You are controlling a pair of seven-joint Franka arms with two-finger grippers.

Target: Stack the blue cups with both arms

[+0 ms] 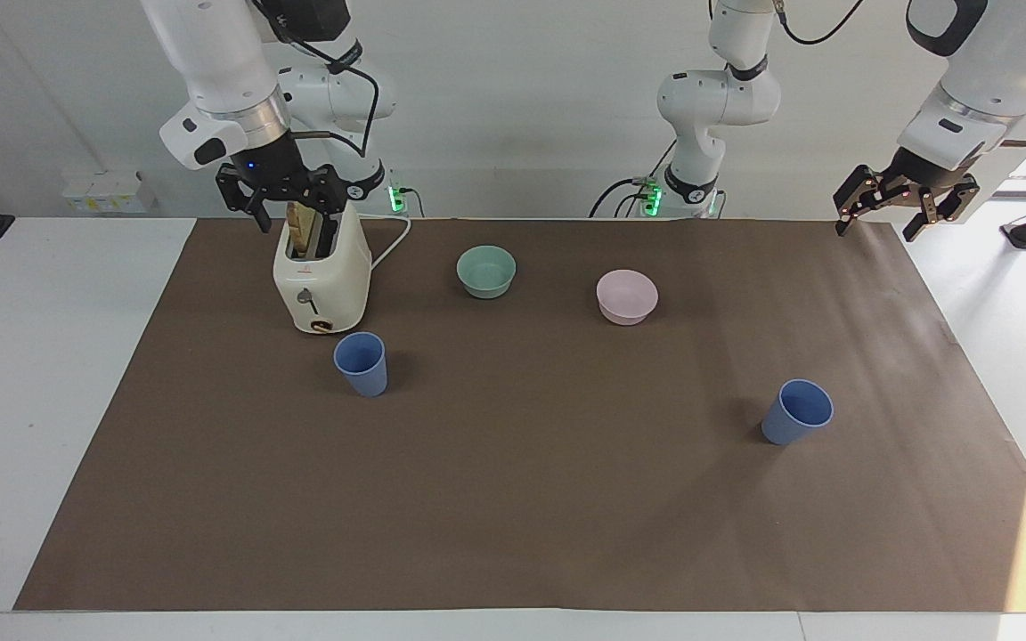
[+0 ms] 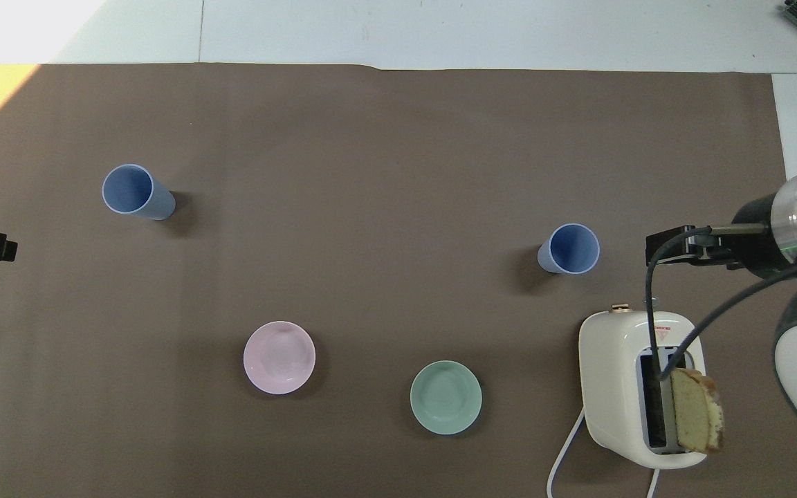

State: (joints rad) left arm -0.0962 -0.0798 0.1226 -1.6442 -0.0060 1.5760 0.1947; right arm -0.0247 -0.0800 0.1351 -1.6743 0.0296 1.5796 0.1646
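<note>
Now both blue cups stand upright, well apart; right gripper, jaws spread, hangs over the toaster beside one; left gripper, also spread, is up over the mat's corner.

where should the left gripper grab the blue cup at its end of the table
Judging by its pose, take the blue cup at the rim, from above: it stands upright and open-mouthed, alone on the brown mat, so one finger can go inside, one outside. The left gripper hangs open, away from it.
</note>
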